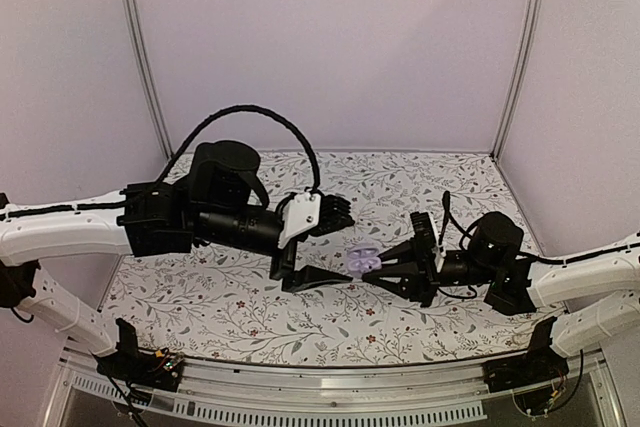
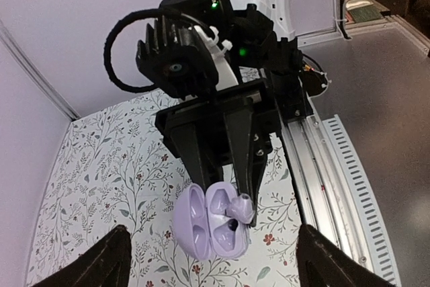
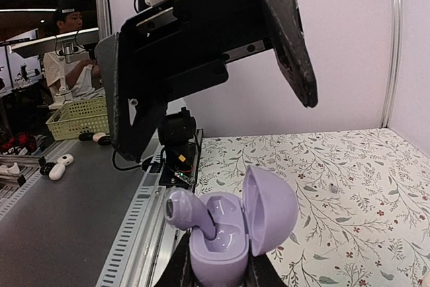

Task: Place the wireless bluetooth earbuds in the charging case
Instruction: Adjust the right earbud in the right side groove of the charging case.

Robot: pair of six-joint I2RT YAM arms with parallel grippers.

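L arm [image 1: 60, 232] reached in from the left over the floral table [image 1: 230, 312]. L gripper [image 1: 346, 245] hung above the cloth w/ jaws spread wide apart, nothing btwn them, tips pointing right twd the charging case [image 1: 358, 255]. It was near the case but apart from it; in the R wrist view its black fingers [image 3: 295, 45] loomed over the case w/o touching.

The case, pale purple, was held off the table at mid-table, approx btwn the two grippers. Its lid [image 3: 272, 210] stood open. One purple earbud [image 3: 183, 208] sat w/ its stem down in the case's base and its rounded head sticking up above the rim, not fully seated. A 2nd bud couldn't be made out.

R gripper [image 1: 378, 271] was clamped on the base of the case, one finger on each side, as seen at the bottom of its own wrist view. R arm [image 1: 590, 272] came in from the right edge.
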